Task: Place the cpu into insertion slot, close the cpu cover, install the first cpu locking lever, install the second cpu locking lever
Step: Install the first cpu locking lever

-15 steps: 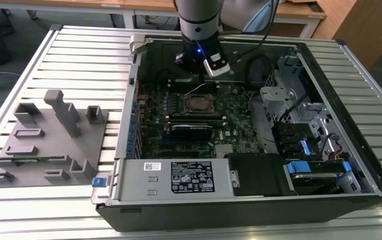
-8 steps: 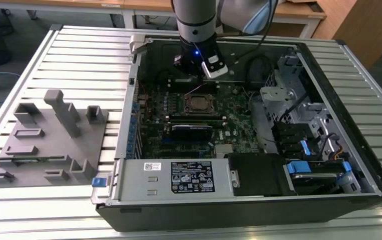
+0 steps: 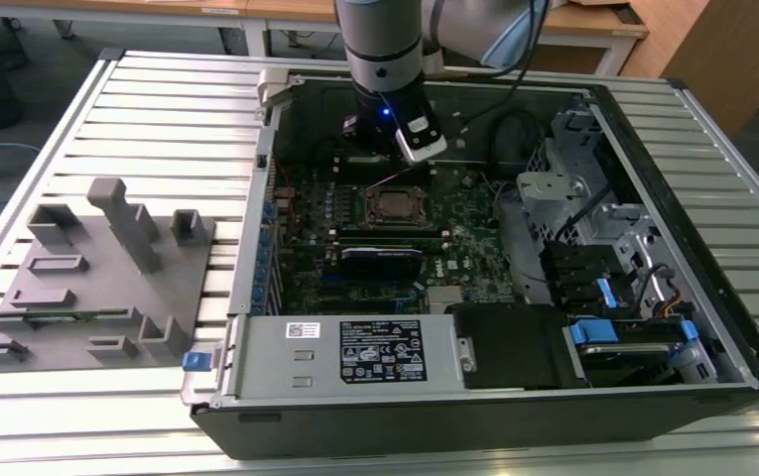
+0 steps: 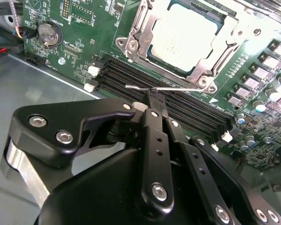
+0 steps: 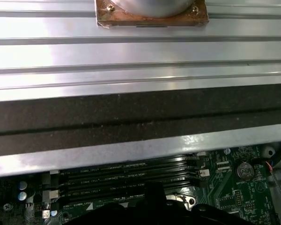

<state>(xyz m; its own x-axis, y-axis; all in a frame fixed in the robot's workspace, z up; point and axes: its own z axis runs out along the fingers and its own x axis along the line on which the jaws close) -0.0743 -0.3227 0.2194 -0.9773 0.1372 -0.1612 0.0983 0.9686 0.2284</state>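
Slatted surface (image 3: 141, 109) carries an open computer case (image 3: 485, 416); on its motherboard (image 3: 472, 228) the cpu cover (image 4: 145, 28) lies down around the socketed cpu (image 4: 187, 35), and the end effector (image 4: 153, 96), fingers together, tips touch a thin locking lever (image 4: 178, 88) beside the socket.

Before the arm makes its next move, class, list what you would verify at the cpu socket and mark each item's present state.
1. cpu seated in its socket: ok.
2. cpu cover lying flat over it: ok.
3. Wire locking lever latched down: not ok, it stands free above the memory slots.
4. gripper at the lever: ok, its closed tips reach the wire.
5. Firm hold on the lever: cannot tell.
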